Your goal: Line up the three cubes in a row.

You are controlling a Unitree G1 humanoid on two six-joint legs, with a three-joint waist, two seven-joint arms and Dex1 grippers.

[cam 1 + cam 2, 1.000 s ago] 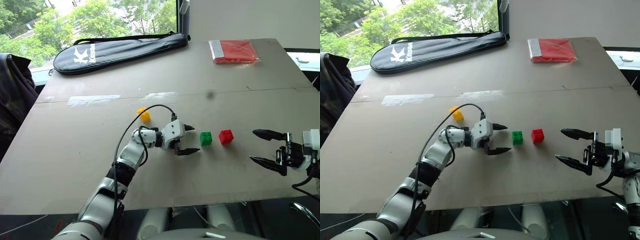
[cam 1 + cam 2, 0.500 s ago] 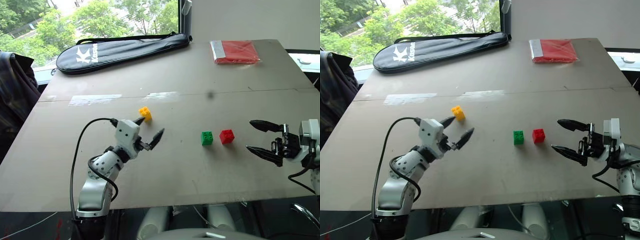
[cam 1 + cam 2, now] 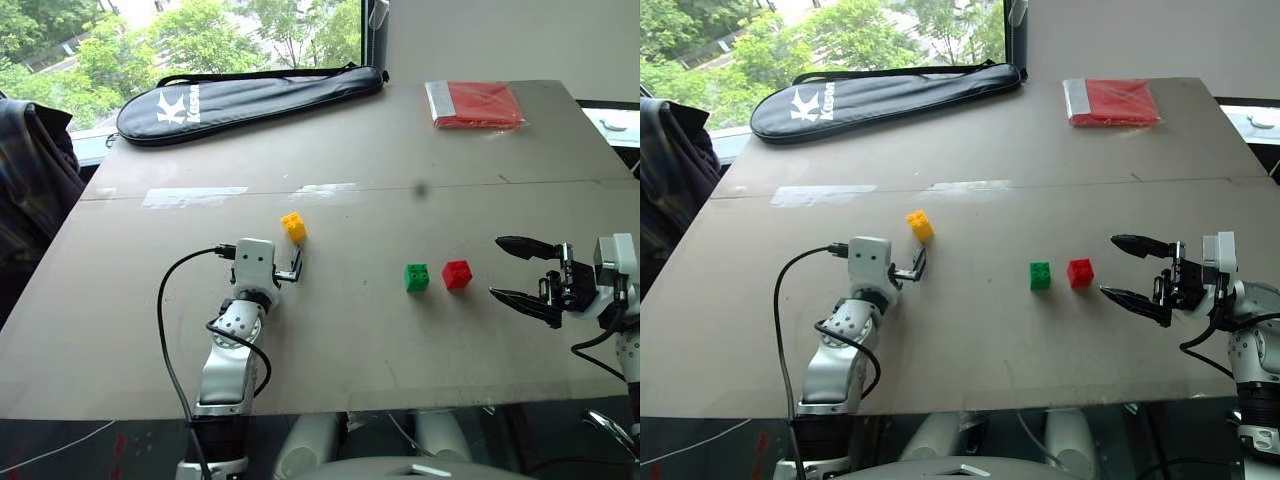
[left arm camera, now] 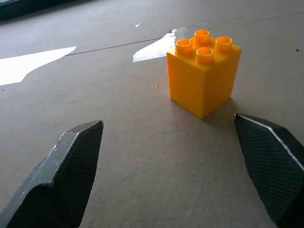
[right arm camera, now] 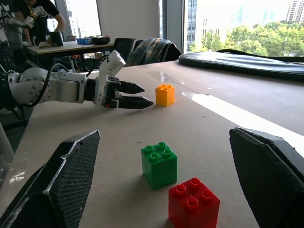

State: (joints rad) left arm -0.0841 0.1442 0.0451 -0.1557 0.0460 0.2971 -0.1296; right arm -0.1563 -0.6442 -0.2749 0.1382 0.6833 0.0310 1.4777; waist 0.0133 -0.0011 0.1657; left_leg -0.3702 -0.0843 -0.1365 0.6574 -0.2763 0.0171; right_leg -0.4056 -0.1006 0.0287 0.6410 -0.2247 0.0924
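The yellow cube [image 3: 293, 227] sits left of centre on the brown table [image 3: 400, 180], apart from the other two. The green cube [image 3: 416, 277] and the red cube [image 3: 457, 274] stand side by side to the right, a small gap between them. My left gripper [image 4: 167, 122] rests low on the table just short of the yellow cube [image 4: 203, 71], pointing toward it, open and empty; the cube lies ahead, closer to one finger [image 4: 270, 156]. My right gripper [image 3: 495, 267] hovers open and empty just right of the red cube, pointing left at it.
A long black racket bag [image 3: 250, 95] lies along the far left edge. A flat red packet [image 3: 478, 103] sits at the far right. A pale tape patch [image 3: 195, 196] marks the table. A dark jacket [image 3: 30, 180] hangs beyond the left edge.
My left gripper has swung left, away from the green cube, and turned to face the yellow cube. The right gripper has moved a little forward and left, still open.
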